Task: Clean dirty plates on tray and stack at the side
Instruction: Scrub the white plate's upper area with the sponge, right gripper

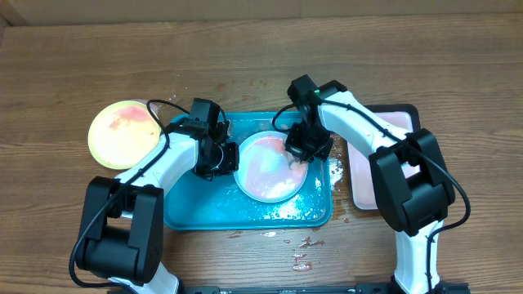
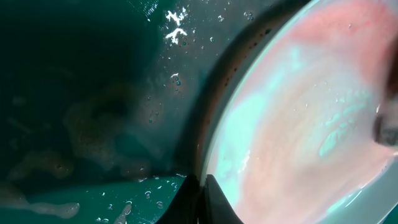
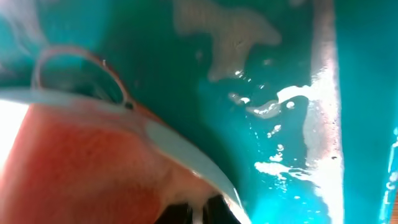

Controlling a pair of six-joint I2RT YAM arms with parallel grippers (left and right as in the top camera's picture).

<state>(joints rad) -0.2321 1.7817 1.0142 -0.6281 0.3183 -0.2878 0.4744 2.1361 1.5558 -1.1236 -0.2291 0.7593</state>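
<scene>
A pale blue plate (image 1: 270, 171), smeared pink with sauce and suds, lies in the middle of the wet teal tray (image 1: 196, 208). My left gripper (image 1: 219, 157) is shut on the plate's left rim; the left wrist view shows the rim (image 2: 211, 143) pinched between the jaws (image 2: 200, 199). My right gripper (image 1: 301, 152) presses on the plate's upper right part, shut on a small pale sponge that is mostly hidden (image 3: 198, 214). The plate's rim (image 3: 186, 152) crosses the right wrist view. A yellow-green plate (image 1: 124, 133) with red smears lies on the table left of the tray.
A black-rimmed pink tray (image 1: 384, 175) lies right of the teal tray, partly under my right arm. Foam and water lie on the teal tray's floor (image 3: 224, 37). Sauce and water drops dot the table (image 1: 302, 245) in front of the tray.
</scene>
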